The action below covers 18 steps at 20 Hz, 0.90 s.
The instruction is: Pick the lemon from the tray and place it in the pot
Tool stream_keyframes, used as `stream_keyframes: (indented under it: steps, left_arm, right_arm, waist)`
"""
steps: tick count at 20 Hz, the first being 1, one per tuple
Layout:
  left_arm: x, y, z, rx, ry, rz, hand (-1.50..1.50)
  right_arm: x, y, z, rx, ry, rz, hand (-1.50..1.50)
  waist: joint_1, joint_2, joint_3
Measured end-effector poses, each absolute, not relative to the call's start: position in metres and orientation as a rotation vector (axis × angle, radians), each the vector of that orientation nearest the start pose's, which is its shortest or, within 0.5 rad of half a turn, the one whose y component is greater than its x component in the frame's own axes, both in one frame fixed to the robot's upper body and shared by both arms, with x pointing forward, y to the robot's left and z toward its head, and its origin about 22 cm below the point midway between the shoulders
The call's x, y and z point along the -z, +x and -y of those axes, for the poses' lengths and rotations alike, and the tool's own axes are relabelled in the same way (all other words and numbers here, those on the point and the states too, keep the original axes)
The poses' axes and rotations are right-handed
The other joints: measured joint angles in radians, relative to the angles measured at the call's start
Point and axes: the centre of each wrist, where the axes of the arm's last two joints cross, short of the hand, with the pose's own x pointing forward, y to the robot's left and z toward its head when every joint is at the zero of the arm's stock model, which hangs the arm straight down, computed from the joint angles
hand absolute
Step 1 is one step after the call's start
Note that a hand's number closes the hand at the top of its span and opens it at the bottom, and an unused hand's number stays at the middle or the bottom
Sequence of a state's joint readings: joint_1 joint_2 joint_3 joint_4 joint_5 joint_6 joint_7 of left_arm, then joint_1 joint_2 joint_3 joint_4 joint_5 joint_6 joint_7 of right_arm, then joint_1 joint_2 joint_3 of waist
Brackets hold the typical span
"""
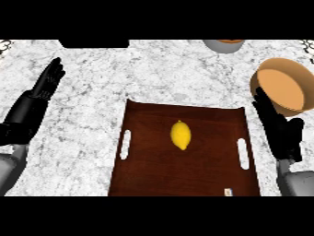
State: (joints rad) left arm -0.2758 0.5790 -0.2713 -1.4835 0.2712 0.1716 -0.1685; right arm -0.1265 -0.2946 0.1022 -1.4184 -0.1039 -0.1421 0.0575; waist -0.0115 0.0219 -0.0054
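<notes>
A yellow lemon (180,134) lies near the middle of a dark brown tray (152,170) with white handle slots at its sides. An orange pot (287,86) stands on the counter to the tray's upper right. My right hand (276,129) is at the tray's right edge, just below the pot, fingers straight and holding nothing. At the far left of the counter my left hand (33,103) is open, fingers pointing up, well clear of the tray.
A grey bowl (223,45) sits at the counter's back edge, and a black object (93,43) at the back left. Patterned tiles show in both upper corners. The counter is white marble.
</notes>
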Motion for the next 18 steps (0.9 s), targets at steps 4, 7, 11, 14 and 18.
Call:
stream_keyframes:
  steps: [4,7,11,14,18]
  left_arm:
    - [-0.077,0.303,-0.272,0.294,0.132,1.834,0.0]
    - [-0.077,0.305,-0.267,0.217,0.098,1.835,0.0]
    - [-0.076,0.309,-0.26,0.097,0.066,1.814,0.0]
    - [-0.075,0.309,-0.254,0.052,0.051,1.803,0.0]
    - [-0.073,0.309,-0.25,0.013,0.049,1.791,0.0]
  right_arm:
    - [-0.041,0.301,0.253,-0.285,0.051,1.577,1.5]
    - [-0.082,0.32,0.24,-0.516,0.167,1.703,1.5]
    - [-0.108,0.342,0.266,-0.784,0.116,1.804,-1.5]
    - [-0.11,0.35,0.281,-0.937,0.194,1.878,-1.5]
    - [-0.11,0.362,0.297,-1.11,0.255,1.943,-1.5]
  waist:
    - [0.038,-0.007,0.005]
    - [0.089,-0.011,0.002]
    - [0.092,-0.001,0.006]
    - [0.087,0.001,0.009]
    - [0.079,-0.001,0.009]
